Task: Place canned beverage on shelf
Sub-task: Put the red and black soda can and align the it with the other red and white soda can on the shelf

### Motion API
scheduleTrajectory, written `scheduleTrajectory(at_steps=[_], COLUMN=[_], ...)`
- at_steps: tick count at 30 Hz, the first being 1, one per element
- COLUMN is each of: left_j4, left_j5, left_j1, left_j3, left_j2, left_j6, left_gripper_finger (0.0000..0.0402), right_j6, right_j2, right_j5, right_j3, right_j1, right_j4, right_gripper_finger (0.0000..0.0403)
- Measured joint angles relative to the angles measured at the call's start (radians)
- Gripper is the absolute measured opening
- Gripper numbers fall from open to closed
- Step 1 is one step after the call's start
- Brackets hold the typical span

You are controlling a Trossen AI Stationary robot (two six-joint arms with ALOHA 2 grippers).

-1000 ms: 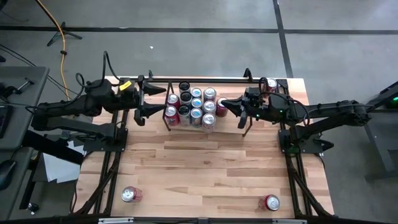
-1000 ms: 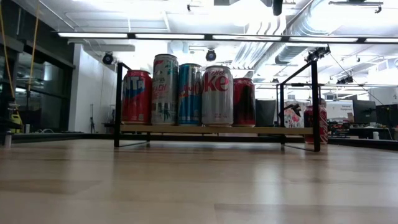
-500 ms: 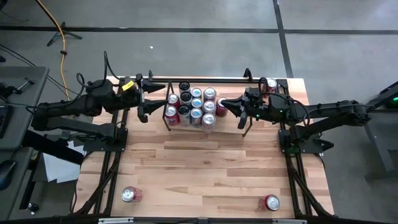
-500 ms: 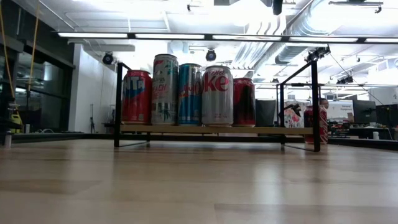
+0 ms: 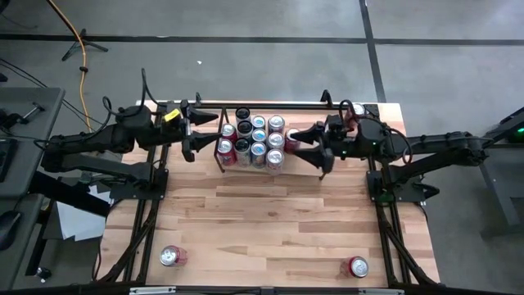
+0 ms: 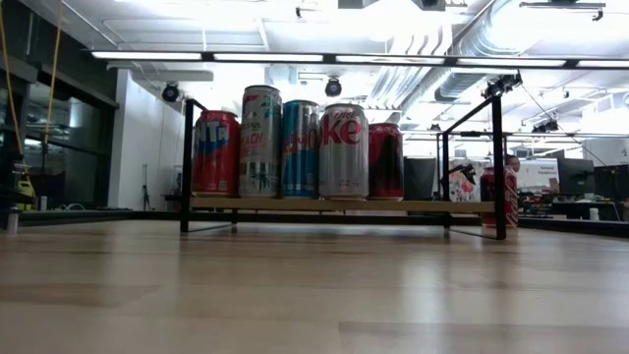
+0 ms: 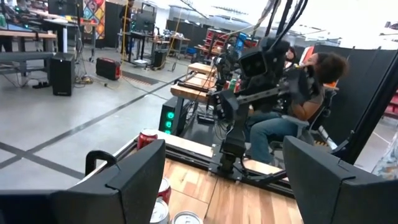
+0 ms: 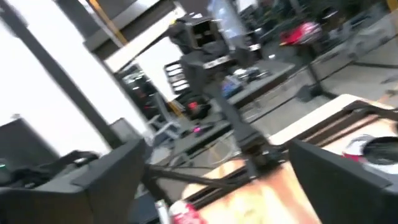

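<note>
Since a second ago my right gripper has let go: its jaws, then pinched together beside the shelf, now stand spread wide with nothing between them, by the red can at the cluster's right side. That can stands well in from the shelf's right edge, just beside the cluster of cans. My left gripper has shifted a little and hovers at the shelf's left end, jaws parted and empty, close to the nearest red can of the cluster.

From the low view the shelf carries a row of upright cans: a red one, a tall pale one, a blue one, a silver one and a dark red one. Another red can stands on the desk behind the shelf's right post; from above it shows at the desk's far right corner.

Two more cans stand on the desk, well apart from the shelf near the front edge: one at the left, one at the right.

My left wrist view looks across to the right arm and a seated person beyond the desk.
</note>
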State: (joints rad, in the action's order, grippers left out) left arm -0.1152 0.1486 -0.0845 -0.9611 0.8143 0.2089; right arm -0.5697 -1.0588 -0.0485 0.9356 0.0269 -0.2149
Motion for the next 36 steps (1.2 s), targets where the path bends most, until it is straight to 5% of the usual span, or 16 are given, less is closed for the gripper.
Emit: scheduleTrajectory(at_steps=[3, 9, 16, 26, 31, 36], left_j4=[-0.001, -0.001, -0.001, -0.001, -0.001, -0.001], left_j5=[0.000, 0.000, 0.000, -0.014, -0.018, -0.020], left_j1=[0.000, 0.000, 0.000, 0.000, 0.000, 0.000], left_j3=[0.000, 0.000, 0.000, 0.000, 0.000, 0.000], left_j2=[0.000, 0.000, 0.000, 0.000, 0.000, 0.000], left_j6=[0.000, 0.001, 0.001, 0.025, 0.026, 0.026], left_gripper_finger=[0.0275, 0.0275, 0.0275, 0.0275, 0.0275, 0.0275], right_j6=[0.003, -0.103, -0.292, -0.984, -1.374, -1.586], right_j2=[0.000, 0.000, -0.068, -0.343, -0.469, -0.570], right_j5=[0.059, 0.176, 0.150, 0.145, 0.265, 0.347], right_j3=[0.029, 0.117, 0.366, 0.632, 0.632, 0.632], right_j1=[0.000, 0.028, 0.242, 0.670, 0.842, 0.926], right_j4=[0.003, 0.071, 0.595, 1.465, 1.595, 1.529], right_gripper_finger=[0.0393, 0.0368, 0.0367, 0.0367, 0.0367, 0.0367])
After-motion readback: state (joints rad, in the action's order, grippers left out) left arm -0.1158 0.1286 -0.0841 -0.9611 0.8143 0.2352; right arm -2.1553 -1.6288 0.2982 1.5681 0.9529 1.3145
